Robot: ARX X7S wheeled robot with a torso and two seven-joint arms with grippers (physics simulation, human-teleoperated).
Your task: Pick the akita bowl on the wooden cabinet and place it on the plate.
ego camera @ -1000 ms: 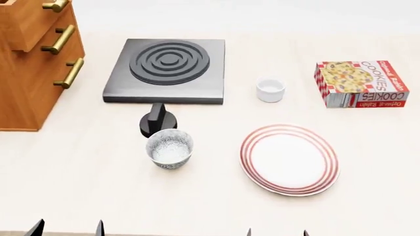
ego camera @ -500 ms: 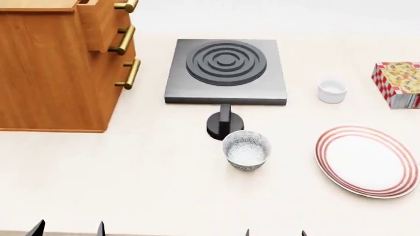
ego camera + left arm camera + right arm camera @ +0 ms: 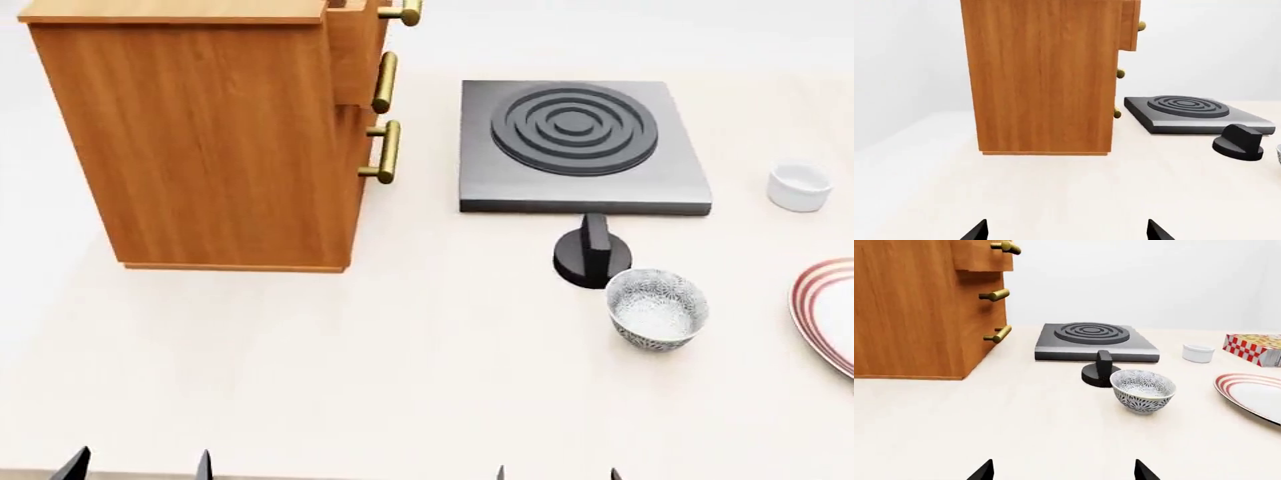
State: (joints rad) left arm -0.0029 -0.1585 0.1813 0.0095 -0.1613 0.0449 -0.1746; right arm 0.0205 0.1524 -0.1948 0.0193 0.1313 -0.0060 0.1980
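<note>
The akita bowl [image 3: 655, 308], white with a dark speckled outside, stands upright on the pale tabletop just in front of a black knob, not on the wooden cabinet [image 3: 200, 140] at the left. In the right wrist view the akita bowl [image 3: 1142, 389] lies ahead of my right gripper [image 3: 1062, 471], which is open and empty. The plate [image 3: 830, 310] with red rings is cut off at the right edge; the plate [image 3: 1254, 395] shows beside the bowl. My left gripper [image 3: 1064, 231] is open and faces the wooden cabinet [image 3: 1041, 75]. Only the fingertips of both grippers [image 3: 138, 466] [image 3: 559, 473] show at the bottom edge.
A dark stove plate [image 3: 582, 145] with a black knob [image 3: 593, 255] sits right of the cabinet. A small white cup [image 3: 799, 187] stands at the far right. A cookie box [image 3: 1257, 347] lies behind the plate. Brass handles [image 3: 384, 150] stick out of the cabinet's drawers.
The head view has swung left: the cabinet has come fully into view, while the stove, bowl and plate have slid rightwards and the cookie box has left the view. Both grippers stay low and open.
</note>
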